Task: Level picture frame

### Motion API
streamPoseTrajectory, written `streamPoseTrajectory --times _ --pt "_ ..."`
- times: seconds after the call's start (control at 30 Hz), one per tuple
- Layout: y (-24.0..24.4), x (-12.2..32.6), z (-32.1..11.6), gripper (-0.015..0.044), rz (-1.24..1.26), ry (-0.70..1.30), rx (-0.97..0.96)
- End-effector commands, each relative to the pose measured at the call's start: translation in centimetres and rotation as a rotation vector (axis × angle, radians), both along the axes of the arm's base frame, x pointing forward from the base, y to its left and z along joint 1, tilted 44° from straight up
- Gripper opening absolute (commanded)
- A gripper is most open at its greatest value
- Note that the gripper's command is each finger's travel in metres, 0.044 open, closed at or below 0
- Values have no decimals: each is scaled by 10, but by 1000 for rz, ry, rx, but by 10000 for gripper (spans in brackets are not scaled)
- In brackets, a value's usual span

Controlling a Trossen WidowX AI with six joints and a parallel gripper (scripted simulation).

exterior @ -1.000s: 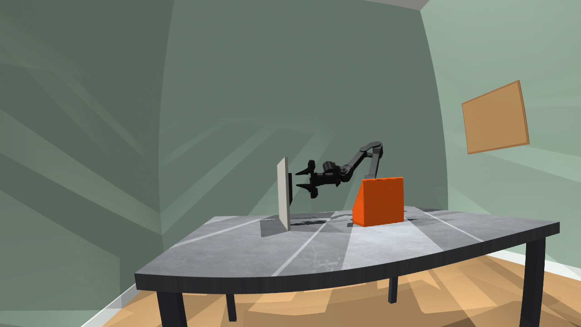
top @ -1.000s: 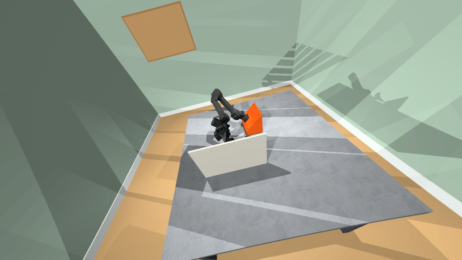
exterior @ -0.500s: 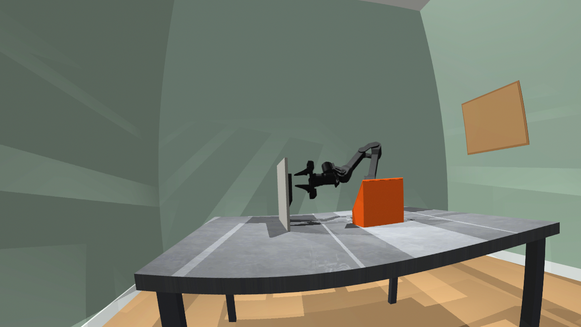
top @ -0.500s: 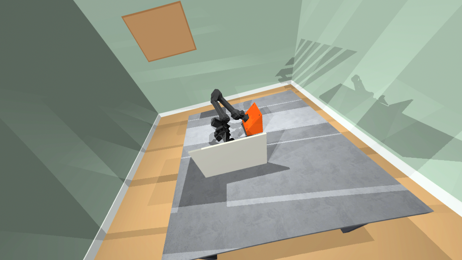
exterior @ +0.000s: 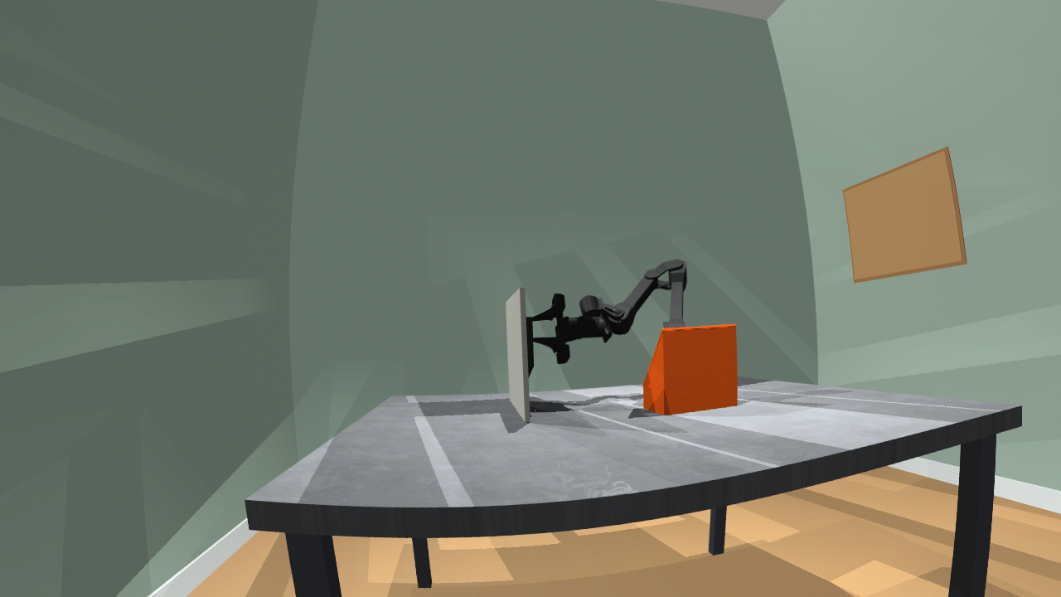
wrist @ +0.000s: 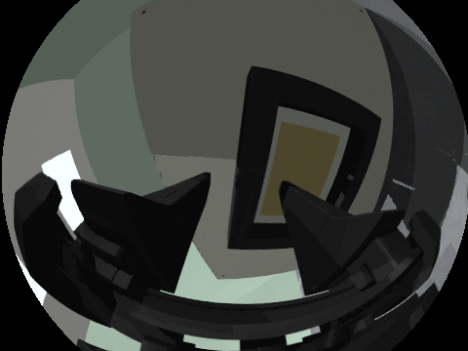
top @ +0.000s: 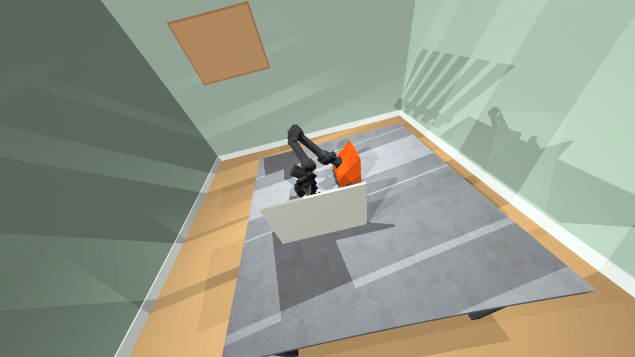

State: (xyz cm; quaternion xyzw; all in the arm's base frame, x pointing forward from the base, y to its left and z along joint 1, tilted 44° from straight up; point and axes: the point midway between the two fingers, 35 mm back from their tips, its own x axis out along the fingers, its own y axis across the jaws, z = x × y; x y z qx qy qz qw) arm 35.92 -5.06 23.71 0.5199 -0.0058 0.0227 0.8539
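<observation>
The black picture frame (exterior: 530, 361) (wrist: 263, 97) with a white mat and ochre picture hangs on the pale upright panel (top: 320, 217) (exterior: 515, 356) (wrist: 190, 97). The wrist view is turned sideways, with up toward its left. The frame is tilted there: its end at the bottom of that view sits nearer the panel's top edge. My gripper (exterior: 532, 329) (wrist: 246, 182) is open, with its fingertips close to the frame. One finger is above the frame's top edge; the other overlaps the picture. Nothing is held between them. The screw and notched strip are hidden.
The panel stands on the grey table (top: 421, 266) (exterior: 370, 482). An orange wedge-shaped block (top: 349, 170) (exterior: 697, 371) stands beside the arm's base. A brown board (top: 222, 44) (exterior: 905, 222) hangs on the room wall.
</observation>
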Motion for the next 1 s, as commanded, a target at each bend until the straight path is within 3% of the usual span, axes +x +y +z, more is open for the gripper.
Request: streamPoseTrajectory --times 0.0,0.97 --pt "0 9 -1 260 -3 1 -5" --pt "0 13 -1 260 -3 1 -4"
